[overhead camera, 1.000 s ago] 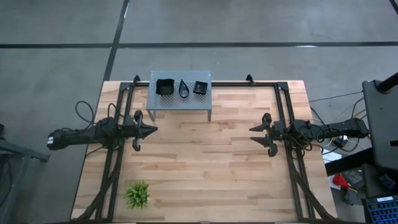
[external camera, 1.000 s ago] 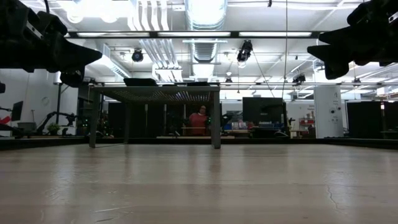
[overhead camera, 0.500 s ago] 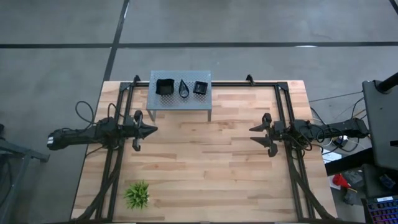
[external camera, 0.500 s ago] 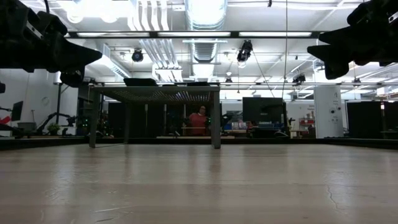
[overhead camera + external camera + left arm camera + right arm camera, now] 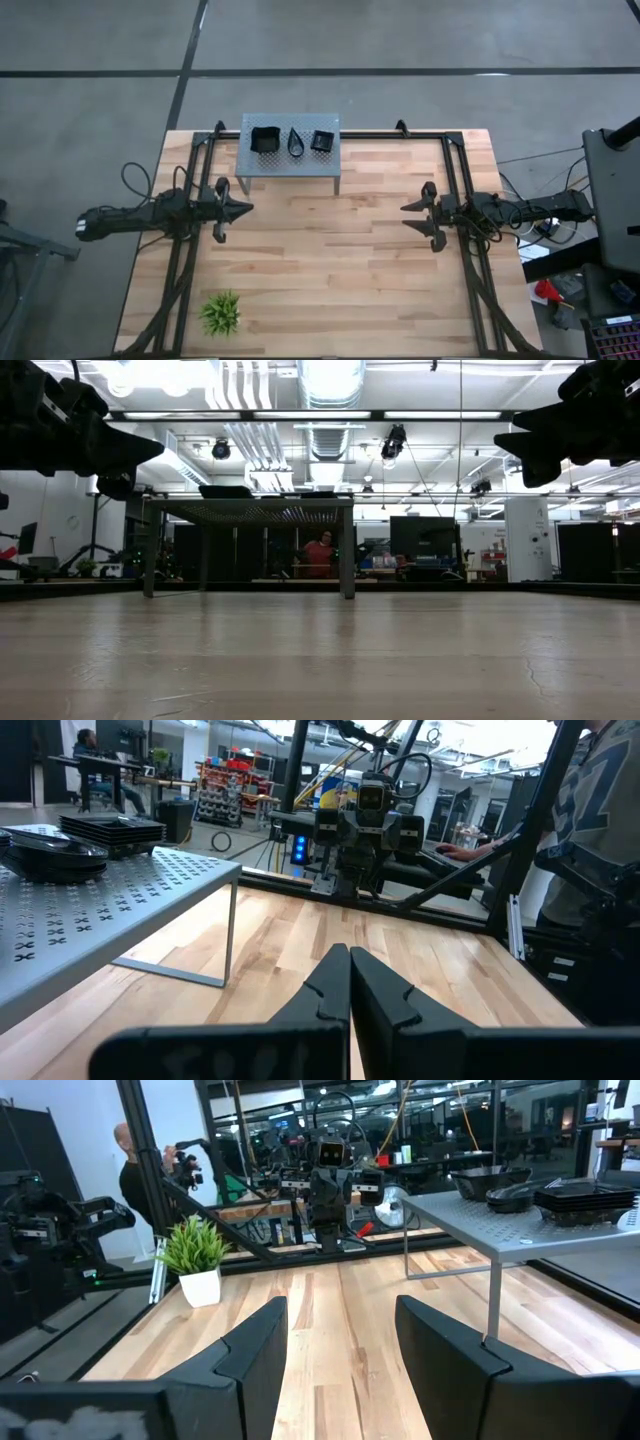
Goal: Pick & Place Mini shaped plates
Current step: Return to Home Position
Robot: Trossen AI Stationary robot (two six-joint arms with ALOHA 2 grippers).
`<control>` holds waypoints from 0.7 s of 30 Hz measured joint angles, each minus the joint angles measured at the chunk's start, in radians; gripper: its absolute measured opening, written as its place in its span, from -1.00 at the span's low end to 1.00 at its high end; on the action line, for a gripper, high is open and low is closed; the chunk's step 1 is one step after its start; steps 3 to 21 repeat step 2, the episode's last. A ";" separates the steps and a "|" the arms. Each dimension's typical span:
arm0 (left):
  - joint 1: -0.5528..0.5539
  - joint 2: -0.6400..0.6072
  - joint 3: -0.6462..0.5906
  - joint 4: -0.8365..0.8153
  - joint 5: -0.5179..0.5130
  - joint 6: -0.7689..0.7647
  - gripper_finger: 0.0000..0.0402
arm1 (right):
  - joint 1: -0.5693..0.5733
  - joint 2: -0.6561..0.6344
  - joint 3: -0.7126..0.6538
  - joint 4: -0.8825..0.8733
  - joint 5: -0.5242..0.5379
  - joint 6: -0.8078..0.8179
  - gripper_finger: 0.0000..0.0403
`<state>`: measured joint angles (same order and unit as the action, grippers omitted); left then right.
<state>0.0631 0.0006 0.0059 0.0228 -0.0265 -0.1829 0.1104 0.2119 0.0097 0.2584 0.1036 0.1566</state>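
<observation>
The mini shaped plates sit on top of a grey perforated metal stand (image 5: 290,165) at the table's far middle. They are a stack of black square dishes (image 5: 264,140), a teardrop dish (image 5: 297,143) and a smaller square stack (image 5: 321,141). My left gripper (image 5: 247,208) hovers above the table's left part, shut and empty, pointing right; its fingertips (image 5: 349,965) meet. My right gripper (image 5: 406,210) hovers on the right, open and empty, pointing left (image 5: 340,1335). The dishes also show in the wrist views (image 5: 45,848) (image 5: 585,1195).
A small spiky green plant (image 5: 221,313) in a white pot (image 5: 200,1285) stands near the table's near-left corner. The stand's legs (image 5: 347,550) rest on the wooden tabletop (image 5: 330,260). Dark frame rails run along the table's sides and far edge. People show in the room beyond.
</observation>
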 joint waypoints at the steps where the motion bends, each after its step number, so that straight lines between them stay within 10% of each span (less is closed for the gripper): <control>1: 0.000 0.000 0.000 0.000 0.000 0.000 -0.97 | 0.000 0.000 0.000 0.000 0.000 0.000 -0.08; 21: 0.000 0.000 0.000 0.000 0.000 0.000 -0.97 | 0.000 0.000 0.000 0.000 0.000 0.000 -0.08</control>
